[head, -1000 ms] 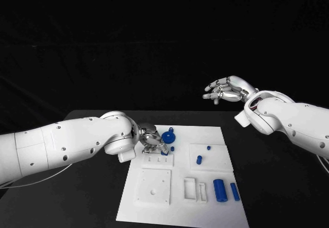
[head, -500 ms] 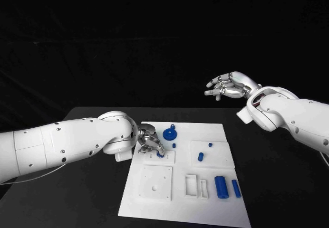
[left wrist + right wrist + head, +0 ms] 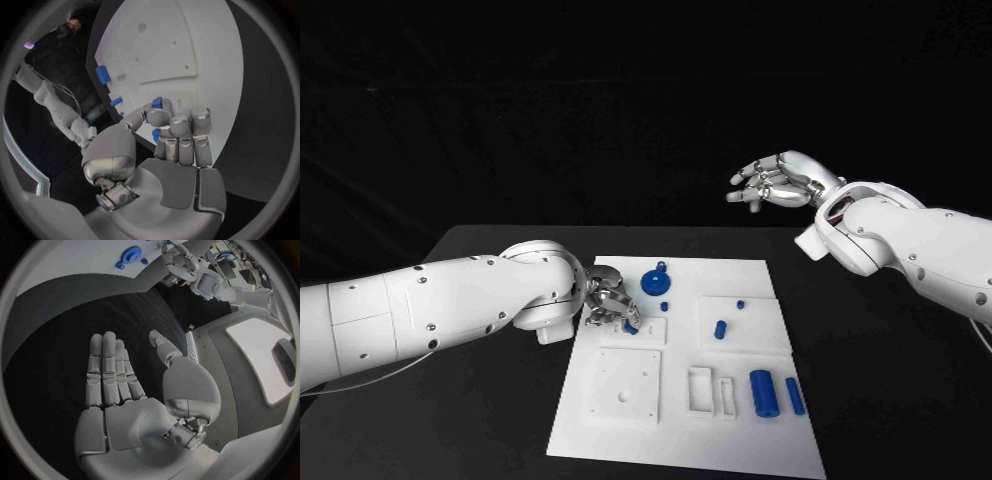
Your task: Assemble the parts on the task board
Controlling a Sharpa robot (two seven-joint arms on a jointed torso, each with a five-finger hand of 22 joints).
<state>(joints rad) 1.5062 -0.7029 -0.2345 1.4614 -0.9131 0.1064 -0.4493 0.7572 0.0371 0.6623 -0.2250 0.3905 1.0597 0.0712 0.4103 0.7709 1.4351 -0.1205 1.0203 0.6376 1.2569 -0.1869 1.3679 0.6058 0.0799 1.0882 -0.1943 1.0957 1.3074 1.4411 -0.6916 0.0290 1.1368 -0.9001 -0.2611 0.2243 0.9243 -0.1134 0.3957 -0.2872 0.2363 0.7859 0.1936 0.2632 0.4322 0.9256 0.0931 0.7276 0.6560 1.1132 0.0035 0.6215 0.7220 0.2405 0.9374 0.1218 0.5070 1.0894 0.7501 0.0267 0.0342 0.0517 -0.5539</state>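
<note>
Left hand [image 3: 610, 300]: fingers pinching small blue peg [image 3: 632, 326] over board [image 3: 733, 440].
Right hand [image 3: 779, 185]: hovering, fingers spread, holding nothing.

Left side: my left hand [image 3: 610, 300] and its arm lie low over the task board [image 3: 733, 440] at its left edge, blocking the way in from there.
Far end: a blue wheel-shaped part [image 3: 655, 282] stands just beside that hand.
Middle: small blue pegs [image 3: 720, 329] stick up; I see room between them.
Near right: two blue cylinders [image 3: 763, 392] lie side by side.
Right side: my right hand [image 3: 776, 184] hangs high, fingers apart, well clear of the table [image 3: 877, 400].
</note>
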